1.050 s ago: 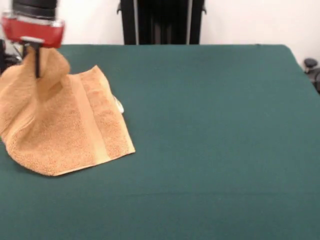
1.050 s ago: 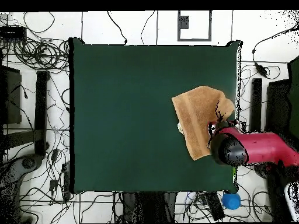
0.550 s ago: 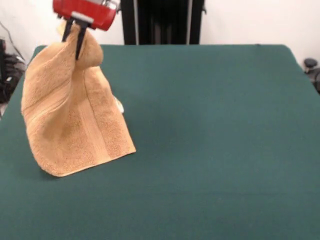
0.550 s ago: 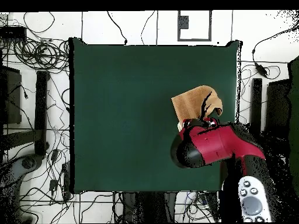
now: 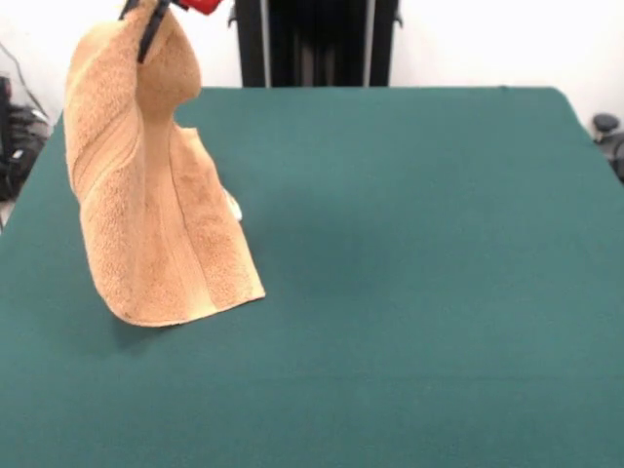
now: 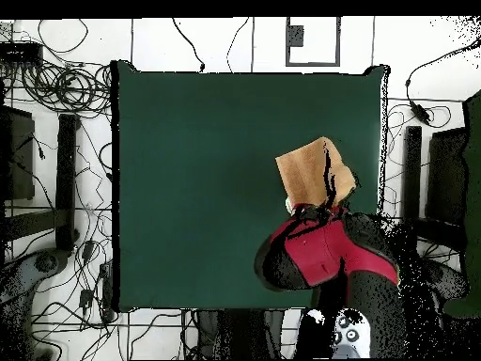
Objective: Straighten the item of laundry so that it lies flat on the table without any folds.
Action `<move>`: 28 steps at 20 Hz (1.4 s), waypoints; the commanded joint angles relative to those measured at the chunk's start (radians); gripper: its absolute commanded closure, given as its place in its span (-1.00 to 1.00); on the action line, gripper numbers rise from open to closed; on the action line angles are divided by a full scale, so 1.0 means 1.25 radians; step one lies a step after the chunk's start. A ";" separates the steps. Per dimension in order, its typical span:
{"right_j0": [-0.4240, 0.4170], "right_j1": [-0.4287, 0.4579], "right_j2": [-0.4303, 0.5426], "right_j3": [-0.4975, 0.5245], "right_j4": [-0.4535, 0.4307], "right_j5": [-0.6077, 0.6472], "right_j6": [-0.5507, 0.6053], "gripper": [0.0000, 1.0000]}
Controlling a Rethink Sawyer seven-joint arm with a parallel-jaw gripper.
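Note:
The item of laundry [image 5: 146, 214] is an orange-tan towel hanging in a tall, folded drape at the left of the table [image 5: 439, 253]. Its top corner is held up at the picture's top edge, and its lower edge with the border band rests on the green cloth. My gripper [image 5: 143, 21] is shut on that top corner; only its black fingers and a bit of red show. A white care label [image 5: 232, 207] peeks out behind the towel. From overhead, the towel [image 6: 308, 167] lies near the table's [image 6: 188, 188] right side, with the red arm [image 6: 315, 249] covering its near part.
The black pedestal [image 5: 317, 44] stands behind the table's far edge. Cables [image 6: 56, 94] and dark equipment crowd the floor around the table. The towel sits close to the table's left edge in the front view; the green cloth stretches far to its right.
My gripper has risen and shifted right in the front view, pulling the towel's corner higher. The towel now hangs taller and narrower, with less of it resting on the table.

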 commanded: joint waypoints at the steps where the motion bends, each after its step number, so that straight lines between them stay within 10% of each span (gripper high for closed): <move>1: 0.085 -0.015 -0.092 -0.011 0.012 0.096 0.198 1.00; 11: 0.260 -0.052 -0.180 -0.038 0.079 0.319 0.198 1.00; 28: 0.319 -0.004 -0.220 -0.032 0.243 0.349 0.236 1.00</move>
